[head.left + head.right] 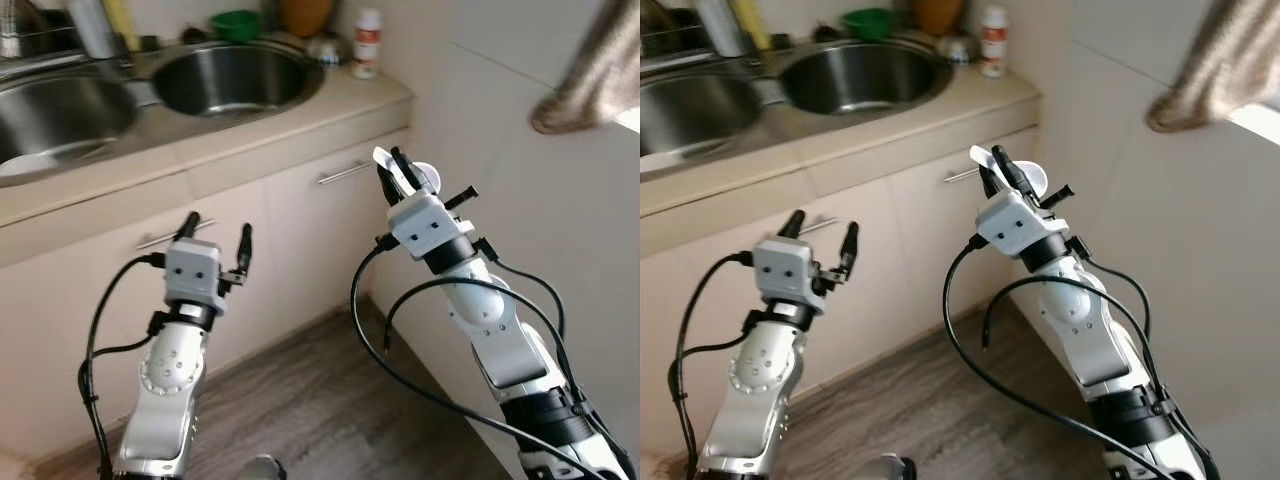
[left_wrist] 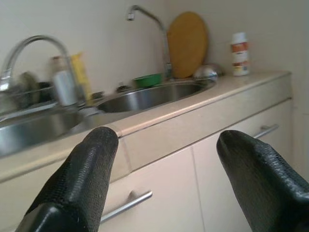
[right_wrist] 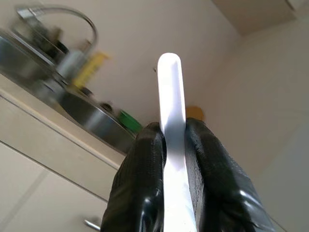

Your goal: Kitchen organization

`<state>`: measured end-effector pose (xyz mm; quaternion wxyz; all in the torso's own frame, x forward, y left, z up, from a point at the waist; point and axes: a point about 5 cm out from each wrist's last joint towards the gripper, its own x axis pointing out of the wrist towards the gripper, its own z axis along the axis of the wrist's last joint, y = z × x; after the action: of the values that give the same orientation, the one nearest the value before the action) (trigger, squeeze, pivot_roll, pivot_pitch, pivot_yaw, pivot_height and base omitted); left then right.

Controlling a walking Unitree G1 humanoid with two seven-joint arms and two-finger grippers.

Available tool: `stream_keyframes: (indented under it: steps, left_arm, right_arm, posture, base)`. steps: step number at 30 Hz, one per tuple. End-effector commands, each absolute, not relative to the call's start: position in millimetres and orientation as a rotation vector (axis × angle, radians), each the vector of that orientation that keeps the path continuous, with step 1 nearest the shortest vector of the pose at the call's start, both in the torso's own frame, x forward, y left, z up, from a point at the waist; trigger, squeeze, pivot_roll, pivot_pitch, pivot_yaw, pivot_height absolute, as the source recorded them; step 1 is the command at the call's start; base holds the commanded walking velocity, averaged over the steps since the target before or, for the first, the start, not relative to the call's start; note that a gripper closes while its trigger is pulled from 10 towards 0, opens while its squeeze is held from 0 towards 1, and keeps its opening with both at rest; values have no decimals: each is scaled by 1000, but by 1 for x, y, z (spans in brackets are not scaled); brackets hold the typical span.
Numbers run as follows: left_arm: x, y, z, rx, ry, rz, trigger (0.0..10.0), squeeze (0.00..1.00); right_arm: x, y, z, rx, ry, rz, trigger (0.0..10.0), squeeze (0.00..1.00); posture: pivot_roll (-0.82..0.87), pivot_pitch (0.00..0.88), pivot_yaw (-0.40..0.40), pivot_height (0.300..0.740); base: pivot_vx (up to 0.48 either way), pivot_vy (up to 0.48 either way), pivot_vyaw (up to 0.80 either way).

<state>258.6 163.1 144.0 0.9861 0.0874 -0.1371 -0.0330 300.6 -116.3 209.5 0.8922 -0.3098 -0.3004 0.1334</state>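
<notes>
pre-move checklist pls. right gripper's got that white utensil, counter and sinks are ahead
1. Right gripper shut on the white utensil: ok.
2. Utensil seated straight between the fingers, tip protruding: ok in the right wrist view.
3. Left gripper open and holding nothing: ok.
4. Round sink has bare basin to receive it: ok.
5. White bottle at the counter's corner, apart from the right arm: ok.
6. What kind of utensil it is: cannot tell.
</notes>
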Motion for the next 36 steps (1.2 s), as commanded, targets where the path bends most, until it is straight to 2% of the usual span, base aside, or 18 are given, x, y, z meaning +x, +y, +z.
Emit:
stream_keyframes:
  steps: [1,9,23,36]
  left_arm:
    - [259,161,149,176,-303,-70,10000,0]
    - [259,161,150,174,-312,-72,10000,0]
    - [258,160,150,172,-324,-72,10000,0]
    - [258,160,150,170,-322,-73,10000,0]
  right_arm:
    - [301,-116,214,-651,-649,266,0,0]
    - [302,-110,216,-647,-674,277,0,0]
    - [307,-101,234,-610,-783,259,0,0]
    - [316,-104,252,-618,-858,190,0,0]
  posture:
    - [14,28,-30,740]
    - [19,24,-30,740]
    - [32,7,-34,740]
    - [30,13,-34,740]
  base:
    - [0,0,800]
    - [0,0,800]
    - [298,0,800]
    - [312,0,800]
